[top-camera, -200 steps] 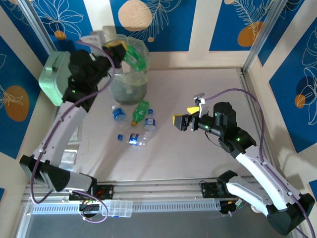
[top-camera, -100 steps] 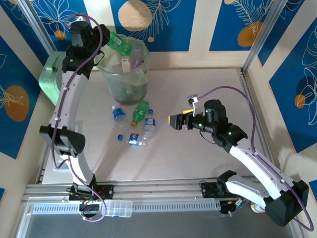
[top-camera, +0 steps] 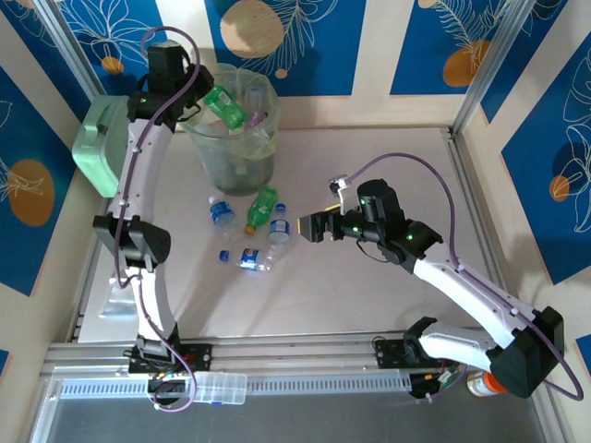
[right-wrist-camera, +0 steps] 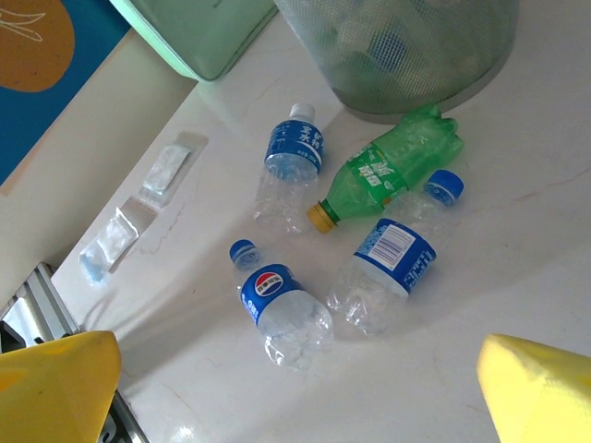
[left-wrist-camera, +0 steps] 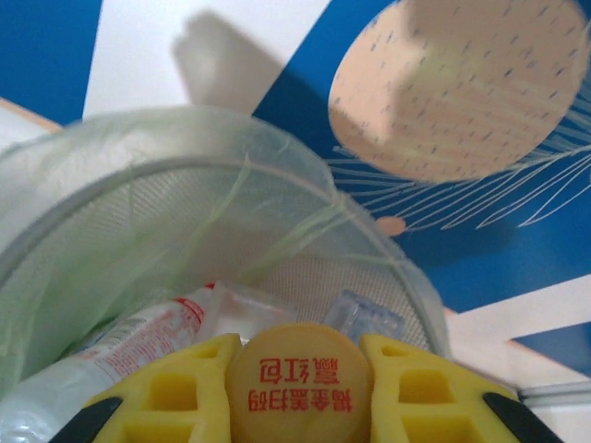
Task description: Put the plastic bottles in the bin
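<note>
1. While the left end effector [top-camera: 203,93] stands at the rim of the bin [top-camera: 242,161], its yellow fingers [left-wrist-camera: 171,397] are clamped tight on the yellow cap [left-wrist-camera: 300,374] of a green bottle [top-camera: 226,108].
2. In the top view, the held bottle tilts across the bin's mouth, its body out over the opening.
3. Inside the bin lie more bottles, among them a clear one with a red-and-white label [left-wrist-camera: 152,328].
4. The right end effector [top-camera: 312,227] hangs above the bench [top-camera: 388,157] with its jaws spread wide and nothing between them. Its yellow fingertips [right-wrist-camera: 55,383] sit at the lower corners of the wrist view.
5. Four bottles lie on the bench just in front of the bin:
   - a loose green bottle [right-wrist-camera: 388,166], crushed, nearest the bin's base;
   - a blue-labelled clear bottle [right-wrist-camera: 294,166] to its left;
   - another blue-labelled clear bottle [right-wrist-camera: 392,254] just beside the green one;
   - a Pepsi bottle [right-wrist-camera: 277,309] farthest from the bin.
6. A mint-green box [right-wrist-camera: 203,28] stands beside the bin, and two small clear packets [right-wrist-camera: 166,168] lie near the bench's edge.
</note>
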Robot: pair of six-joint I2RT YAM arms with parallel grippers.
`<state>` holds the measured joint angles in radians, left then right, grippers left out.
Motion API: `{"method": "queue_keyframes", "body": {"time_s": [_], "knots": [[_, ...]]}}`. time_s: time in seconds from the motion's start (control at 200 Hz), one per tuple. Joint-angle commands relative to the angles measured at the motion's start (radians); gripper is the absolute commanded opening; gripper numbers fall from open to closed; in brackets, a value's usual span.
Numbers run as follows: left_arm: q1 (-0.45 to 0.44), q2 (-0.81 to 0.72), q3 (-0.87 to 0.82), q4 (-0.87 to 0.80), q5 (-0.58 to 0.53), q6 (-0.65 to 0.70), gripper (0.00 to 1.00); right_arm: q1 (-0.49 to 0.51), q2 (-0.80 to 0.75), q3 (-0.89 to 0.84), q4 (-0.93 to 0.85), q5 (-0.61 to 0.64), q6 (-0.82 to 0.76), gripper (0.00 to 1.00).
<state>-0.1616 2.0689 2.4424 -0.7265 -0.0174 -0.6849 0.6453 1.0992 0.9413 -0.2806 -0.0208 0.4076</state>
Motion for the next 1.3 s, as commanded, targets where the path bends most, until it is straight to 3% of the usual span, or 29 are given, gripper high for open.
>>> {"method": "queue_keyframes", "body": {"time_s": [0.0, 0.065, 0.145, 0.31, 0.405, 0.59, 0.705, 0.8, 0.96, 1.095, 1.295], "knots": [[0.007, 0.068, 0.077, -0.117, 0.066, -0.033, 0.00, 0.019, 0.020, 0.030, -0.006, 0.018, -0.020, 0.99], [0.010, 0.079, 0.078, -0.142, 0.078, -0.054, 0.02, 0.030, 0.028, 0.027, -0.004, 0.021, -0.021, 0.99], [0.011, 0.080, 0.056, -0.145, 0.080, -0.064, 0.16, 0.043, 0.037, 0.023, -0.002, 0.023, -0.021, 0.99], [0.023, 0.076, 0.036, -0.156, 0.050, -0.075, 0.30, 0.062, 0.047, 0.014, 0.000, 0.037, -0.036, 0.99], [0.042, 0.064, 0.002, -0.134, 0.077, -0.104, 0.50, 0.067, 0.041, 0.012, -0.002, 0.047, -0.038, 0.99], [0.054, 0.017, -0.003, -0.114, 0.038, -0.077, 0.74, 0.071, 0.024, 0.007, -0.003, 0.061, -0.049, 0.99], [0.054, -0.012, -0.002, -0.100, -0.006, -0.030, 0.74, 0.072, 0.019, 0.001, 0.003, 0.062, -0.045, 0.99], [0.052, -0.019, -0.003, -0.088, 0.005, 0.013, 0.68, 0.076, 0.018, -0.001, 0.005, 0.065, -0.044, 0.99], [0.027, -0.016, -0.045, -0.045, 0.112, 0.081, 0.45, 0.082, 0.024, -0.003, 0.014, 0.070, -0.039, 0.99], [0.005, 0.011, -0.076, -0.041, 0.130, 0.097, 0.24, 0.087, 0.031, 0.000, 0.018, 0.071, -0.035, 0.99], [-0.009, 0.092, -0.077, -0.053, 0.151, 0.097, 0.23, 0.099, 0.025, -0.010, 0.009, 0.082, -0.030, 0.99]]}}
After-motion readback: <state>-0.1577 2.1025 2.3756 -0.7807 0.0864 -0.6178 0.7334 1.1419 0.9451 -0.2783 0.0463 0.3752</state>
